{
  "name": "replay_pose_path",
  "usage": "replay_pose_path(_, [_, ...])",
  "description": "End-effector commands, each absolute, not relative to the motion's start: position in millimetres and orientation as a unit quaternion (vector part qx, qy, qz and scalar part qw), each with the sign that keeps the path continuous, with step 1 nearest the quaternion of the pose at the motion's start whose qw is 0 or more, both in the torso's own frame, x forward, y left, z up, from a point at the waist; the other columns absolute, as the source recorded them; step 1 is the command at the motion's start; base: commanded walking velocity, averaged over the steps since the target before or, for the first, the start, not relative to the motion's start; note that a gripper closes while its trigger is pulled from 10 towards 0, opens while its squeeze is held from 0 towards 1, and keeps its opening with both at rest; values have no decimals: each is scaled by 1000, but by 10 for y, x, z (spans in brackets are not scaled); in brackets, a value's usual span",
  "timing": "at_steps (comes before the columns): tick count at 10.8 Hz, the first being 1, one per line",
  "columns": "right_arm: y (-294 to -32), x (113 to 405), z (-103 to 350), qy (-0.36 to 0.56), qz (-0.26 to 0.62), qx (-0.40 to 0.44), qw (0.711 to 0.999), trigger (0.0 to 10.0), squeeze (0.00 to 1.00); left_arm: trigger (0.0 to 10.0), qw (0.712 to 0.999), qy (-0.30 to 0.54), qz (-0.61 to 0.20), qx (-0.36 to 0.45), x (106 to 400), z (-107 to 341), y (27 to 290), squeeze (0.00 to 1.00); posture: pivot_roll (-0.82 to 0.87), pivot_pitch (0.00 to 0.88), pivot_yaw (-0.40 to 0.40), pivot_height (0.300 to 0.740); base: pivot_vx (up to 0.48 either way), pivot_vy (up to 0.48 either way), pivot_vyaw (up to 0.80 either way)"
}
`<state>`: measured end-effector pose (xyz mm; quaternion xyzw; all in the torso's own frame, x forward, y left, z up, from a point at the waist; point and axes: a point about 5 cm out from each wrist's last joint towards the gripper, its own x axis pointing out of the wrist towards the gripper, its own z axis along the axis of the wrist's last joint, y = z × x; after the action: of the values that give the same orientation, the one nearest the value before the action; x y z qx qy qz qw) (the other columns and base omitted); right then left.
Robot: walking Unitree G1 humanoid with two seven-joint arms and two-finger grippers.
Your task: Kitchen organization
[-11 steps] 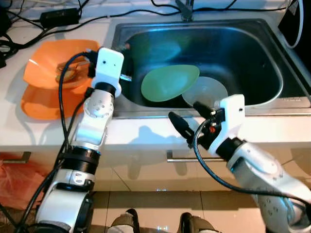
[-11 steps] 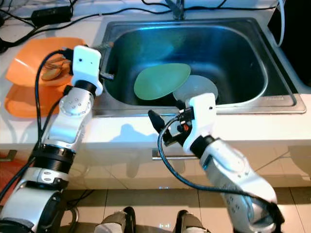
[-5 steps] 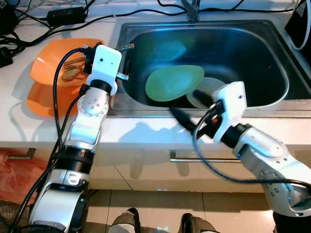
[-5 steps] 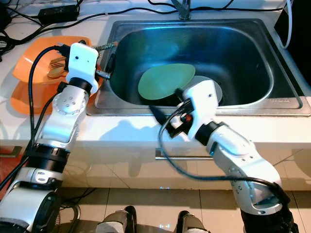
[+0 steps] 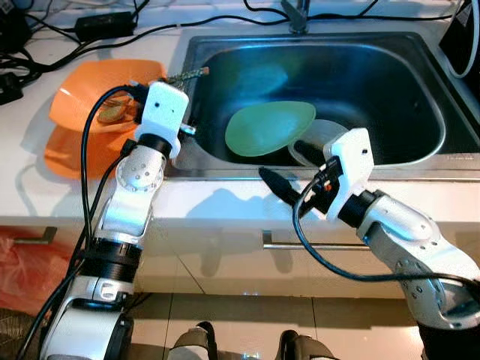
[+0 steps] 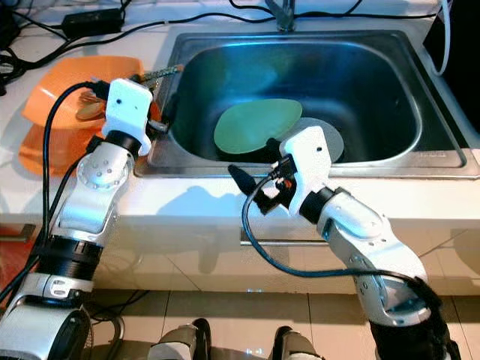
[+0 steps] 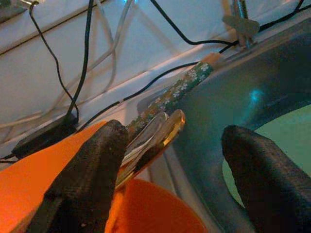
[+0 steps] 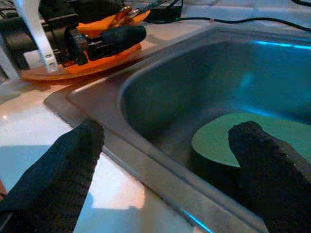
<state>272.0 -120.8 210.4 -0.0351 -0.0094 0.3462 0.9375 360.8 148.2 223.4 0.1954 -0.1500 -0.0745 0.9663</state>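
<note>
Straddling the sink's (image 5: 420, 161) front rim with fingers spread wide and empty, the right gripper (image 8: 170, 160) hangs near the green plate (image 5: 268, 127) lying inside the basin. The left gripper (image 7: 175, 160), also wide open, holds nothing beside the orange bowl (image 5: 90, 112) on the counter (image 5: 30, 187).

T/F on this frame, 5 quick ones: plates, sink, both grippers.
1. A green plate lies in the sink. True.
2. The right gripper is shut on the green plate. False: its fingers stand apart, one over the counter, one over the sink, holding nothing.
3. The left gripper is open. True.
4. The orange dishes sit in the sink. False: they sit on the counter, to the sink's left.
5. A second, grey plate lies partly under the green one. True.
</note>
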Motion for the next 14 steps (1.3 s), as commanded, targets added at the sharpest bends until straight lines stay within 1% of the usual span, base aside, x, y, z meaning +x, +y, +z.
replay_pose_path(1, [-1218, 2728, 2134, -18, 348, -46, 936, 10000, 0, 0, 963, -155, -77, 205, 3586, 2257, 1490, 0, -23, 177, 82, 740, 0, 0, 0])
replay_pose_path(2, [-1221, 2739, 2144, -22, 344, -45, 938, 10000, 0, 2118, 962, -156, -71, 213, 3588, 2272, 1510, 0, -23, 176, 83, 740, 0, 0, 0])
replay_pose_path(3, [-1221, 2740, 2141, -23, 344, -46, 938, 10000, 0, 5804, 962, -150, -72, 214, 3594, 2255, 1525, 0, -23, 177, 85, 740, 0, 0, 0])
replay_pose_path(4, [-1218, 2735, 2137, -24, 345, -46, 937, 10000, 0, 10000, 964, -142, -74, 213, 3607, 2225, 1536, 0, -24, 176, 85, 740, 0, 0, 0])
replay_pose_path(5, [-1212, 2735, 2138, -25, 346, -46, 937, 10000, 0, 10000, 964, -139, -75, 212, 3615, 2221, 1543, 0, -25, 175, 86, 740, 0, 0, 0])
replay_pose_path(6, [-1207, 2734, 2143, -26, 346, -45, 937, 10000, 0, 0, 965, -138, -80, 207, 3628, 2221, 1549, 0, -26, 177, 86, 740, 0, 0, 0])
replay_pose_path(11, [-1218, 2737, 2170, -35, 329, -32, 943, 10000, 0, 0, 965, -117, -84, 219, 3687, 2185, 1604, 0, -29, 183, 91, 740, 0, 0, 0])
replay_pose_path(14, [-1218, 2735, 2183, -37, 328, -31, 943, 10000, 0, 0, 964, -126, -79, 220, 3716, 2239, 1624, 0, -29, 184, 89, 740, 0, 0, 0])
